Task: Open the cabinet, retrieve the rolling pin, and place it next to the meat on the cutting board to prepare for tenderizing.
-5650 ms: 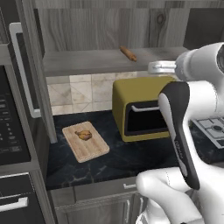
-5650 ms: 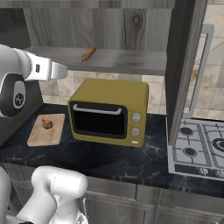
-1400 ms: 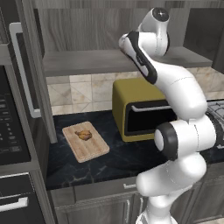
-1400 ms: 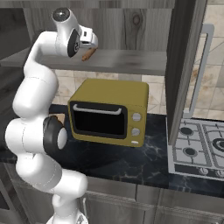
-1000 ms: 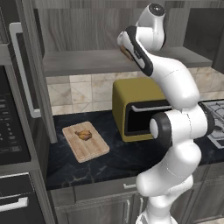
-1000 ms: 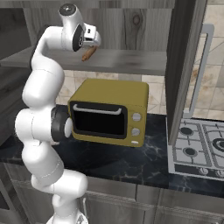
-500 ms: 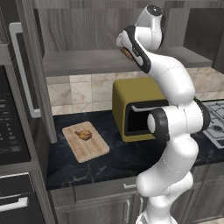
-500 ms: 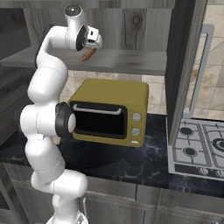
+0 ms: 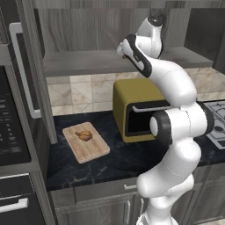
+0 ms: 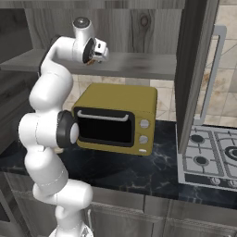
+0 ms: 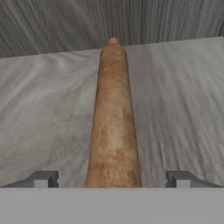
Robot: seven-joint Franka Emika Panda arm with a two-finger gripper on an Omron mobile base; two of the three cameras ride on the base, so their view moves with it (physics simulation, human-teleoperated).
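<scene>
The cabinet stands open, its grey shelf bare to the left and its dark door swung out at the right. On the shelf lies the light-wood rolling pin, running lengthwise away from the hand. My gripper is open and straddles the pin's near end, with one fingertip on each side and apart from the wood. From the base, the gripper is up at the shelf. On the counter at the left, the cutting board carries the meat.
A mustard-yellow toaster oven sits on the dark counter right under the shelf, beside the board. A stove top lies to the right. A tall oven column closes off the left side.
The hand has edged slightly closer over the rolling pin on the shelf, and the arm's lower links have shifted. The pin, board and meat have stayed put.
</scene>
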